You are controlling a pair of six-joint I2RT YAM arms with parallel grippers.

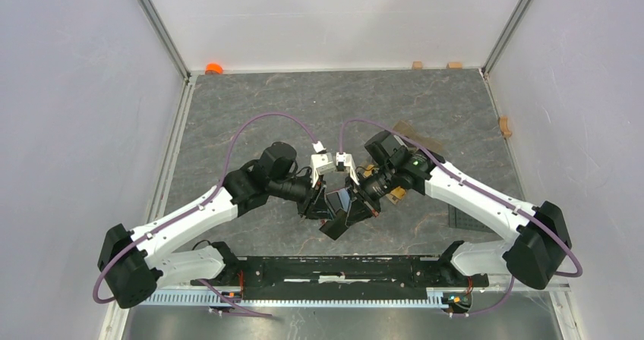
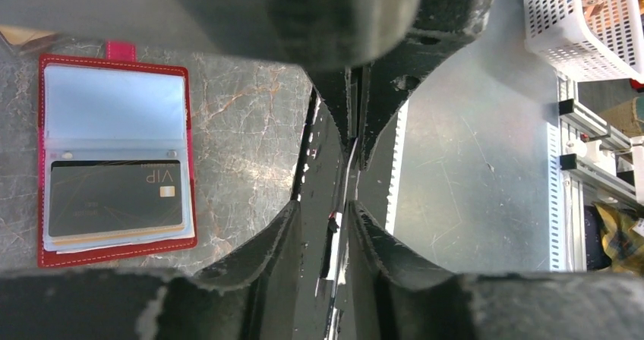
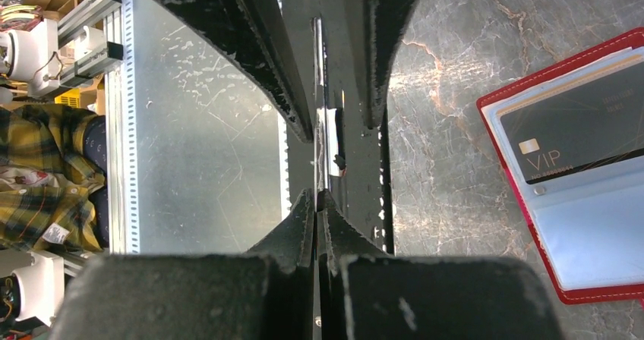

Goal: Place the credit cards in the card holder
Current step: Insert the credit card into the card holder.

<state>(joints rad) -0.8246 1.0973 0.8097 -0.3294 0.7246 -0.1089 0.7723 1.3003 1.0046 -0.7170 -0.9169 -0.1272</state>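
Card [image 3: 320, 127] edge-on in right claw [image 3: 317, 197], mostly hidden, card holder [image 3: 600, 234] cropped

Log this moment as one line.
right gripper: shut on card | left gripper: open around it | card holder: open, dark card inside

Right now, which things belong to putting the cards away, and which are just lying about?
Part of the job: red card holder, lying open; dark VIP card in its sleeve; thin card, edge-on, pinched by the right claw, left claw open around it.
Just lying about: tan blocks at the far edge; orange object in the far-left corner; white basket outside the work area.
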